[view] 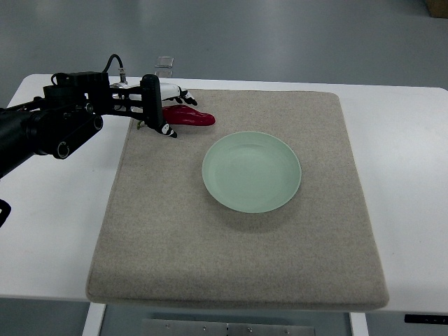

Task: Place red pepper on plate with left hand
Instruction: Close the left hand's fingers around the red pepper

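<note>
Black-and-white left hand (166,112) at the far left corner of the grey felt mat (140,231), fingers curled about the stem end of the red pepper (190,117), which lies on the mat. Whether the grasp is firm cannot be told. The pale green plate (251,171) waits empty, right of and nearer than the hand, on the mat.

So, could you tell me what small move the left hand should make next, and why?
Probably close the fingers and lift: the left hand sits at the glossy red pepper, which lies on the beige felt mat, apart from the empty pale green round plate.
</note>
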